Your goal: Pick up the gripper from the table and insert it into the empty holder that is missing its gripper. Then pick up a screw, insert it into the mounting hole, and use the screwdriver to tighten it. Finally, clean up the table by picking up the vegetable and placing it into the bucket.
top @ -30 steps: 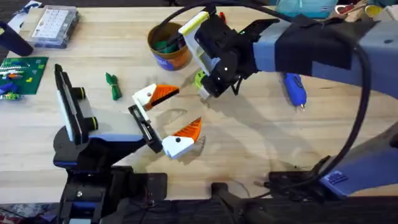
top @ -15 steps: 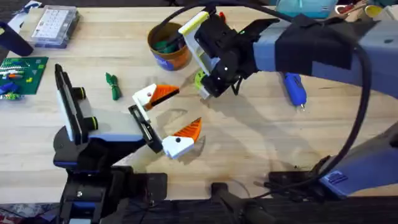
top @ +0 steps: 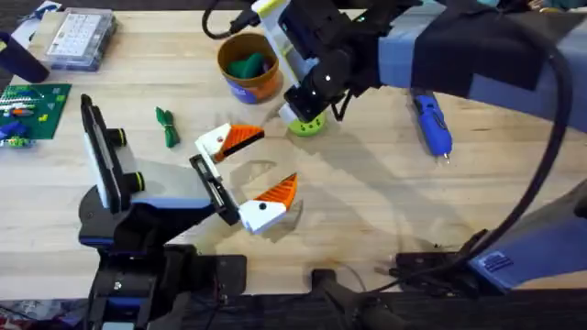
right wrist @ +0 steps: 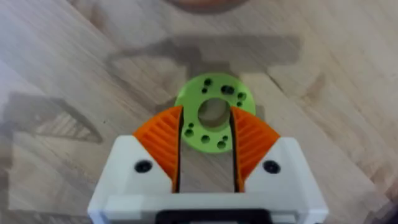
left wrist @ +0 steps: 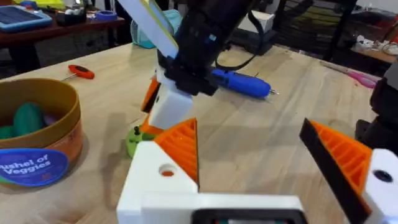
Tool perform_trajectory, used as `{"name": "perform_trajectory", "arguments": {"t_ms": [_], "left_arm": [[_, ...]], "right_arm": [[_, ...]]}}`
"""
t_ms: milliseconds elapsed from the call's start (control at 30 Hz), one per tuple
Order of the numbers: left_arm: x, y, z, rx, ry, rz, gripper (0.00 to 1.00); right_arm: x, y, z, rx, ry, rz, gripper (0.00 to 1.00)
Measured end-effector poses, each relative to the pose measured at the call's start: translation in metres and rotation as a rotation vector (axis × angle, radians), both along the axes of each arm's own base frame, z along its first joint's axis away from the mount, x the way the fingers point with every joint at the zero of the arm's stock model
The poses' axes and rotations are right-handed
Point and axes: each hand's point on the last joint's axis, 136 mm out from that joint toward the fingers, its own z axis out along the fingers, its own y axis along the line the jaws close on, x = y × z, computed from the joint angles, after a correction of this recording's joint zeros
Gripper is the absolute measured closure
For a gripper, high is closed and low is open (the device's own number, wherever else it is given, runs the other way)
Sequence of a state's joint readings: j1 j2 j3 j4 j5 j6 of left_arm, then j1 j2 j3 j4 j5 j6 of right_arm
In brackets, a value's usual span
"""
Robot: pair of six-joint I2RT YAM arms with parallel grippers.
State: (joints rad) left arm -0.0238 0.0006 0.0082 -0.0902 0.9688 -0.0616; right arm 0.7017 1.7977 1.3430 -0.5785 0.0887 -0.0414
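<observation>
Near the left edge of the light wooden butcher-block table (top: 367,211) a clear plastic compartment box (top: 81,37) sits at the far corner with a green circuit board (top: 32,108) just in front of it; a black upright holder stand (top: 105,156) rises beside them, and a small green vegetable piece (top: 166,126) lies loose on the wood, not yet cleared away. The left gripper (top: 252,174) hangs well above the middle of the table, white fingers with orange ribbed pads spread wide and empty — apparently parked clear. At the far edge the small round orange-brown bucket with a blue band (top: 249,66) already holds green vegetable pieces (left wrist: 28,118). Just beside it the right gripper (right wrist: 206,144) hovers part open over a flat lime-green perforated disc (right wrist: 215,111) lying on the table; probably to pick it up. The slim blue pen-shaped screwdriver (top: 431,124) lies untouched toward the right edge.
</observation>
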Motion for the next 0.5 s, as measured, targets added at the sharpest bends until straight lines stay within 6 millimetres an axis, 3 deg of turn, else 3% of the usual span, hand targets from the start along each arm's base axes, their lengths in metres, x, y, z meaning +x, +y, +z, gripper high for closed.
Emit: {"name": "perform_trajectory", "arguments": {"t_ms": [267,500], "left_arm": [[0.000,0.000,0.000,0.000,0.000,0.000,0.008],[0.000,0.000,0.000,0.000,0.000,0.000,0.008]], "right_arm": [[0.005,0.002,0.003,0.016,-0.019,-0.005,0.580],[0.016,-0.009,0.006,0.026,-0.021,-0.045,0.580]]}}
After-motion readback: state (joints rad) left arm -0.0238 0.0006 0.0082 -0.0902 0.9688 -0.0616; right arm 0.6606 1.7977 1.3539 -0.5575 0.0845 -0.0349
